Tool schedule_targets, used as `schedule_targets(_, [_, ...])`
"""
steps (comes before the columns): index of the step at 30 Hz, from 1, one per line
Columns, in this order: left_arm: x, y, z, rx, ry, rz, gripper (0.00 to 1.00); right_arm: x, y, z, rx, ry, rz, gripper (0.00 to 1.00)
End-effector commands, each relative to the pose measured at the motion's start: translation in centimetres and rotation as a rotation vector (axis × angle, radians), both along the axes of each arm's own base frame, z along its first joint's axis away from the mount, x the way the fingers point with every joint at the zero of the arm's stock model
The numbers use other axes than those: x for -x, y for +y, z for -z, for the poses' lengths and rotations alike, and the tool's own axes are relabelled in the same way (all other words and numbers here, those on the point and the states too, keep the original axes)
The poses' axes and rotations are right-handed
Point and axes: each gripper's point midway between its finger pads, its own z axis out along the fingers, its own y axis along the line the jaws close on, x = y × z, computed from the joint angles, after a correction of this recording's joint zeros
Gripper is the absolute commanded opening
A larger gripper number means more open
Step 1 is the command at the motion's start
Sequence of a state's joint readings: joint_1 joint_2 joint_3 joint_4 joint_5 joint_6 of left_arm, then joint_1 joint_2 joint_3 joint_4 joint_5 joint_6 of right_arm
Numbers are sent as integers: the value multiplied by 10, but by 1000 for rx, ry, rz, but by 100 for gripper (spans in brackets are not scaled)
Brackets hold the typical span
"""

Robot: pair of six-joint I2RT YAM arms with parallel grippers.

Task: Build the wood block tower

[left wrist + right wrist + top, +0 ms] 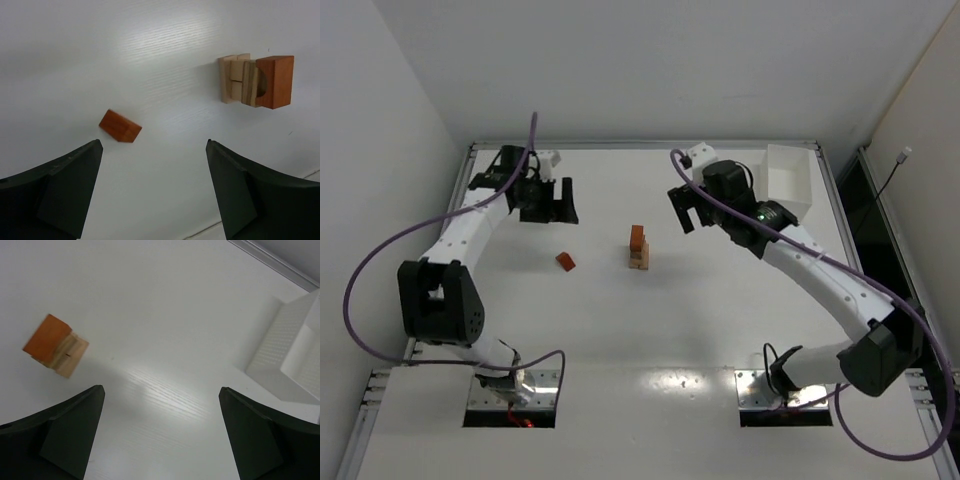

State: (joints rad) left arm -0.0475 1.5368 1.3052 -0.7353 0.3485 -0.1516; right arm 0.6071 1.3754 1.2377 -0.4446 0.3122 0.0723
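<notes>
White table (720, 330), tower (638, 247) central, orange block (565, 261) near its left, both jaws spread empty, box (790, 180) far-right corner.

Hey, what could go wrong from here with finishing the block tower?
The tower is narrow for its height, so setting another piece on top could topple it. The loose block is small and lies skewed to the open left gripper, so a grasp might slip or push it away.

Robot lab: white walled table (700, 320)
</notes>
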Motion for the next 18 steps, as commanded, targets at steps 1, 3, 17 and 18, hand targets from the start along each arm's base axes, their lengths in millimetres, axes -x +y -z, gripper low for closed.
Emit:
schedule_targets(1, [-18, -25, 3, -82, -24, 131, 81, 10, -43, -11, 82, -27, 43, 96])
schedule_targets(3, [-21, -42, 23, -93, 25, 186, 72, 16, -65, -11, 86, -20, 88, 96])
schedule_targets(17, [-98, -128, 24, -6, -17, 282, 7, 38, -108, -11, -28, 20, 214, 96])
schedule_targets(18, [-99, -136, 28, 1, -16, 298, 7, 38, -108, -11, -28, 20, 214, 96])
